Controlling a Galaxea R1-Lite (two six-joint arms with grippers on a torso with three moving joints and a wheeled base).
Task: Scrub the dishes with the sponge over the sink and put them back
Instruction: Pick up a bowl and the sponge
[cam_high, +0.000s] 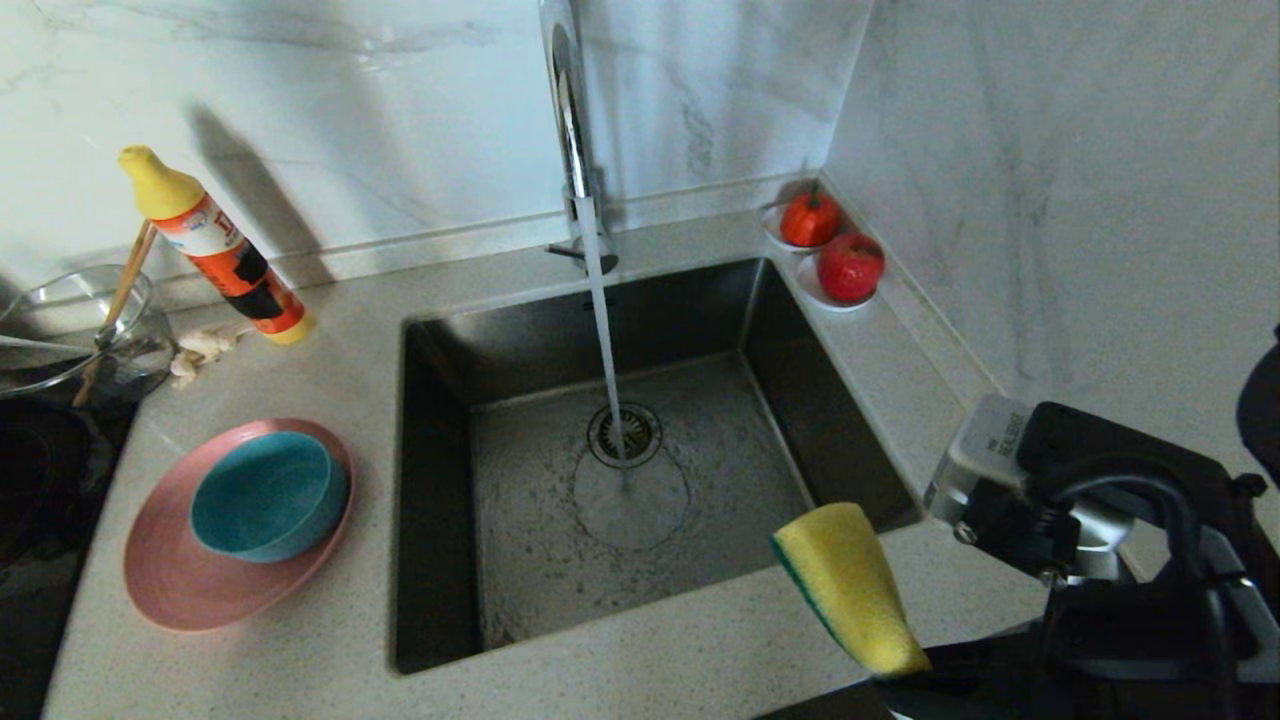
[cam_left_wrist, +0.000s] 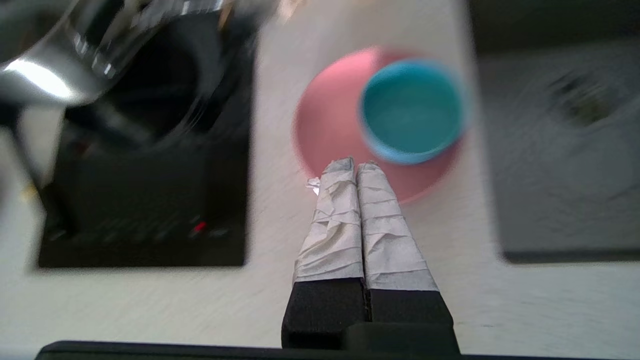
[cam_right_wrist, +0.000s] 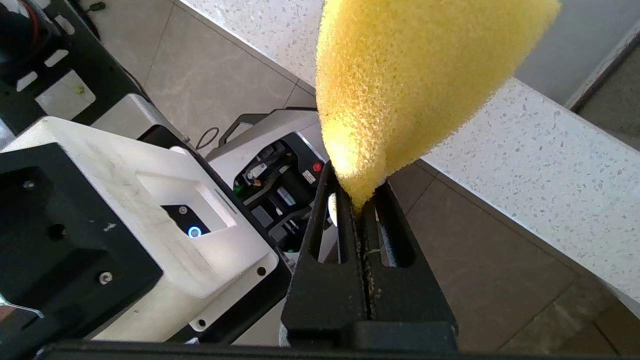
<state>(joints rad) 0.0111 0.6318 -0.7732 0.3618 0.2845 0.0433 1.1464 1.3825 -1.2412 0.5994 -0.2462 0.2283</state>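
Left of the sink (cam_high: 640, 460), the teal bowl (cam_high: 265, 495) is sitting inside the pink plate (cam_high: 175, 575) on the table (cam_high: 330, 330), with the chopsticks (cam_high: 118, 300) leaning in a glass bowl (cam_high: 60, 335) further left and back. The left pincer (cam_left_wrist: 356, 165) is hovering above the plate's near edge, taped fingers (cam_left_wrist: 336, 220) pressed together, holding nothing. Water is running from the tap (cam_high: 570, 120) into the sink, and at its front right corner the right pincer (cam_right_wrist: 359, 202) is clamping the yellow sponge (cam_high: 850, 590), which is sticking up.
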